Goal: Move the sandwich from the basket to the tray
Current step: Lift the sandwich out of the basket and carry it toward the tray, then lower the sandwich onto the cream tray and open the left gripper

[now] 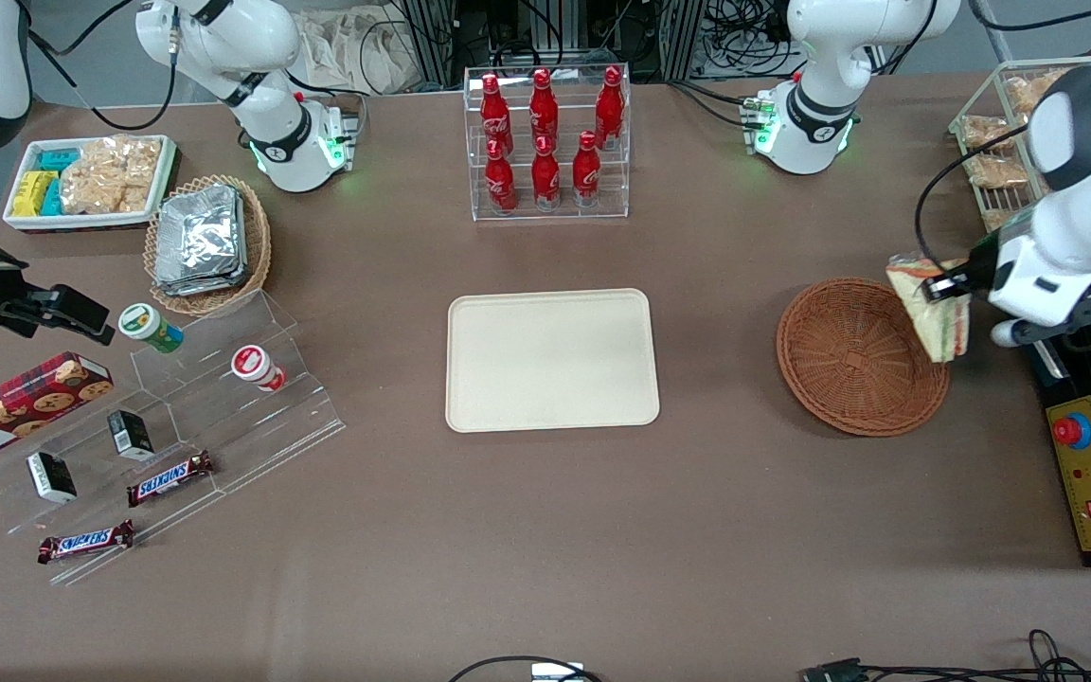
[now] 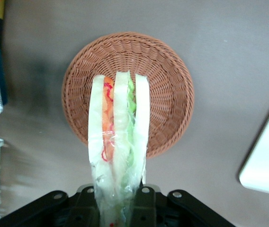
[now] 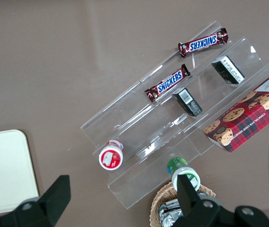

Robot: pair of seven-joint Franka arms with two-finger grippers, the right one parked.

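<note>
The pincer (image 1: 941, 284) grips the sandwich (image 1: 936, 317) by its wrapped end, holding it above the basket (image 1: 853, 358); light, soft and slippery-wrapped, it likely needs a gentle pinch.

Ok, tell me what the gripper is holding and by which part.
The gripper holds the sandwich above the basket, clamped at one end of its wrap.
</note>
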